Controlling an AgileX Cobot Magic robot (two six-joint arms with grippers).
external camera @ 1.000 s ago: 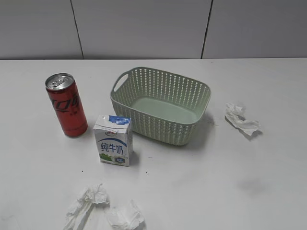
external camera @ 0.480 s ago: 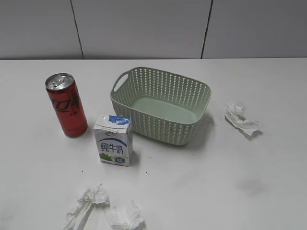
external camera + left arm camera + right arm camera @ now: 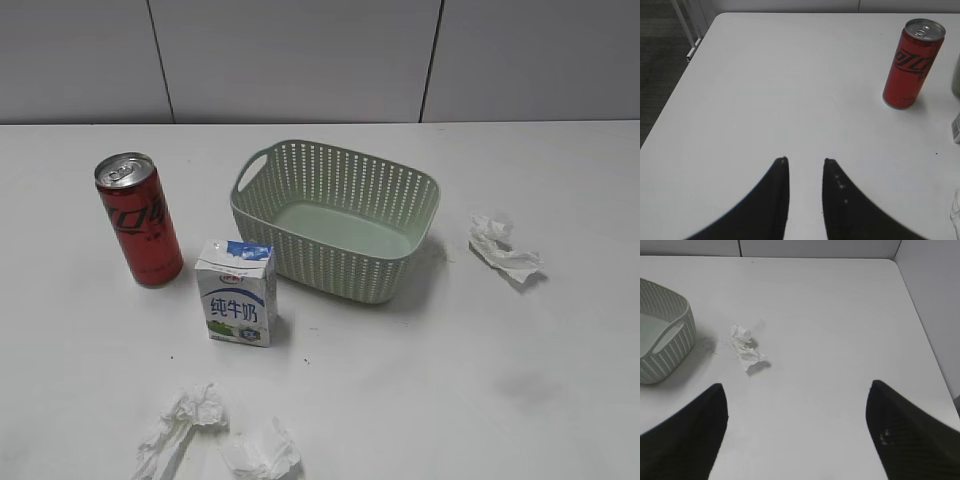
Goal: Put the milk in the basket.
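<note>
While the boxy white milk carton (image 3: pixel 237 293) stands upright just beside the lattice-walled pale green plastic basket (image 3: pixel 337 215), near the glossy red soda can (image 3: pixel 139 218), left gripper (image 3: pixel 804 161) fingers sit narrowly parted, gripping nothing; right gripper (image 3: pixel 796 390) is spread wide over smooth white table (image 3: pixel 480 370), crumpled tissue (image 3: pixel 745 346) ahead.

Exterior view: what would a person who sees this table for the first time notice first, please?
The red soda can stands out most, upright at the left of the white table. Next comes the pale green basket in the middle, empty inside, with the milk standing upright just in front of its left corner. Crumpled tissues lie at the near edge and to the right of the basket.
</note>
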